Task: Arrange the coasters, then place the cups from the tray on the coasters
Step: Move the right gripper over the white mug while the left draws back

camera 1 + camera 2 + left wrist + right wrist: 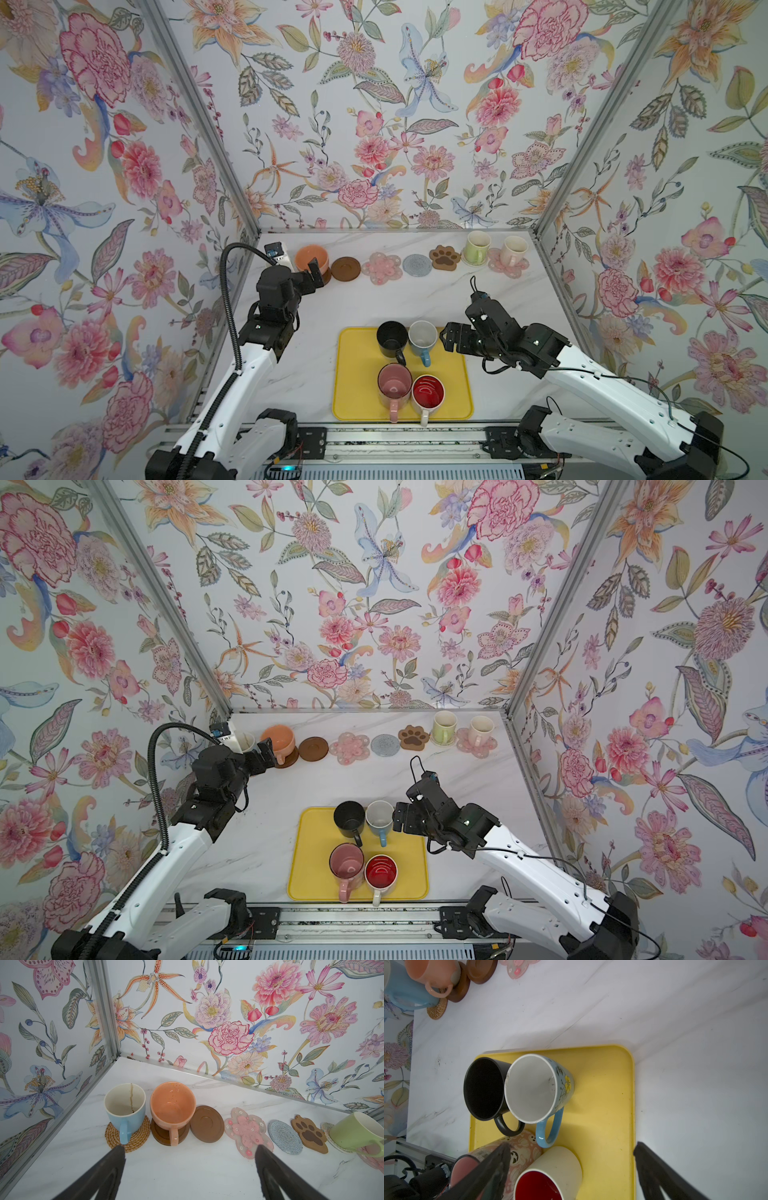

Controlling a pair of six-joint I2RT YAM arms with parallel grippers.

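Right pincer gapes wide and empty over the tray, with the blue-handled cup just ahead of it. Farther back, left pincer is spread wide and empty too, the peach cup sitting on its brown coaster right in front.

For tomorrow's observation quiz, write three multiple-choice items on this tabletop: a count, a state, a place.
1. How many cups stand on the tray? A two; B four; C six.
2. The left gripper is: A open, empty; B shut on a cup; C shut on a coaster.
3. The peach cup stands: A on the tray; B in the left gripper; C on a dark brown coaster.
Key: B, black cup, blue-handled cup, pink cup, red-inside cup; A, its fingers stand apart with nothing between; C, the disc shows under its base.
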